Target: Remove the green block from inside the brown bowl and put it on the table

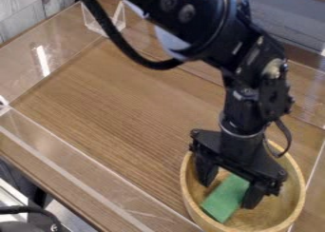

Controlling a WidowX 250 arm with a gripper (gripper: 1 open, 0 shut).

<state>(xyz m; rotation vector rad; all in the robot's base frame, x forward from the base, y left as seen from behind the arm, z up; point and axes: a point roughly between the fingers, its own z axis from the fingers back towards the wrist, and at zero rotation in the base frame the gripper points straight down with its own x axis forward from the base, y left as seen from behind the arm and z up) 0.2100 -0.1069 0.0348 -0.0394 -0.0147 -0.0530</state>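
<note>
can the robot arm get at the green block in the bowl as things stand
Probably yes: the arm's open fingers are right over the green block, which lies in the wide brown bowl, and nothing seems to cover it but the gripper.

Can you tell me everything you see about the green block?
The green block is plain bright green, flat and longish, with straight edges. It lies inside the brown bowl, slanting across the bottom. The open gripper is right over it and hides its upper end, so I can't tell if they touch. I can't tell what it's made of, either.
</note>
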